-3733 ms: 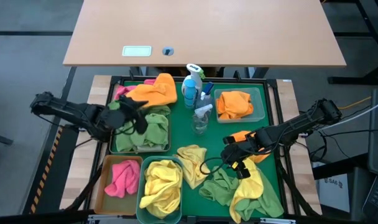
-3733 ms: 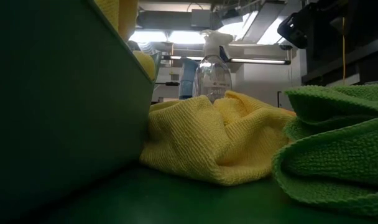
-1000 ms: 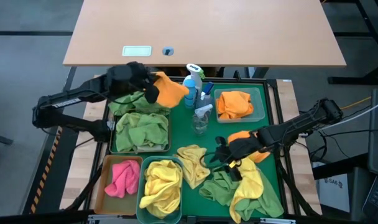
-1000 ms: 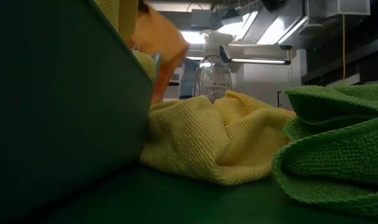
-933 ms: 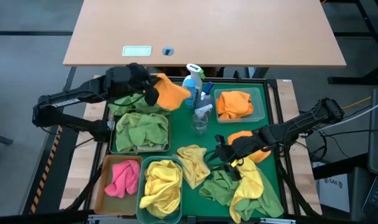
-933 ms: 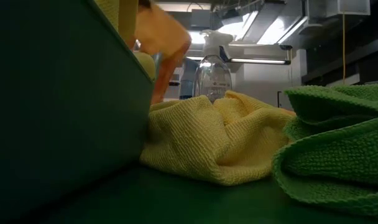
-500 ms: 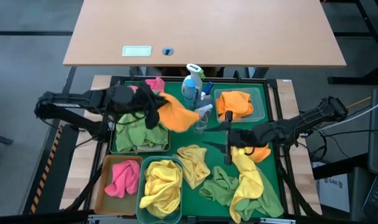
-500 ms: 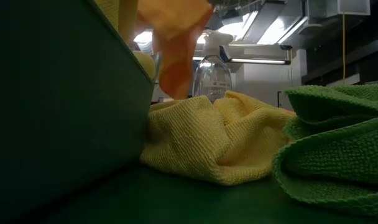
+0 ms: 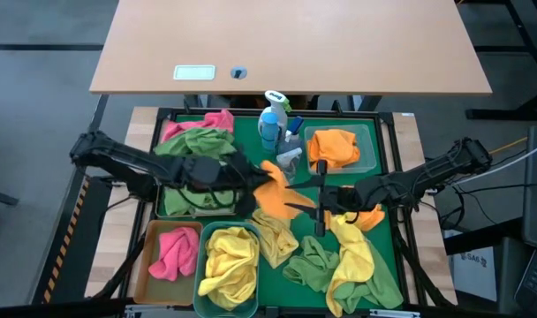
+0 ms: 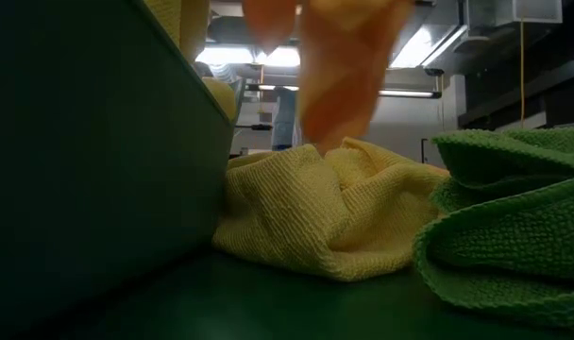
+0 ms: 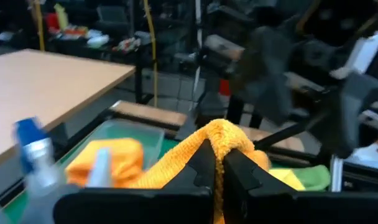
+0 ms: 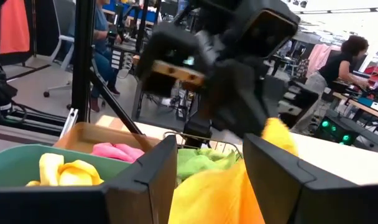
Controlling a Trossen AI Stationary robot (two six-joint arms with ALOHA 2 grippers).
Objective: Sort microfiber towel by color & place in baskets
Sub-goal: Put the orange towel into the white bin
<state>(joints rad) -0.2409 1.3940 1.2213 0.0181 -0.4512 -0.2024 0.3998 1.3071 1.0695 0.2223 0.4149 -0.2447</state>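
My left gripper (image 9: 253, 187) is shut on an orange towel (image 9: 275, 193) over the middle of the green tray (image 9: 385, 231); the towel also shows in the low view (image 10: 342, 66), hanging. My right gripper (image 9: 314, 205) is open just right of it, and its fingers (image 12: 145, 180) stand on either side of the towel's hanging part (image 12: 214, 193). The wire-mesh basket (image 9: 198, 196) holds green towels, the amber-tan basket (image 9: 151, 231) a pink one, the teal basket (image 9: 207, 231) a yellow one, and the clear basket (image 9: 367, 150) an orange one. My left gripper pinches a raised fold of the orange towel (image 11: 219, 134) between its two fingertips (image 11: 202, 163), coming from the table's left. The towel is lifted clear and hangs slack below the fingers. My right gripper: I cannot tell whether its open fingers touch the towel.
Two spray bottles (image 9: 273, 119) (image 9: 286, 166) stand at the tray's far middle. Loose yellow (image 9: 273, 234), green (image 9: 311, 265), yellow (image 9: 352, 256) and orange (image 9: 370, 216) towels lie on the tray's near right. Pink (image 9: 211, 121) and green (image 9: 198, 141) towels lie at the far left.
My left gripper has carried the orange towel from the tray's far left corner toward the near and right, to the tray's middle, close to my right gripper. The towel hangs clear the whole way. My right gripper has risen off the yellow towel and shifted slightly toward the far edge.
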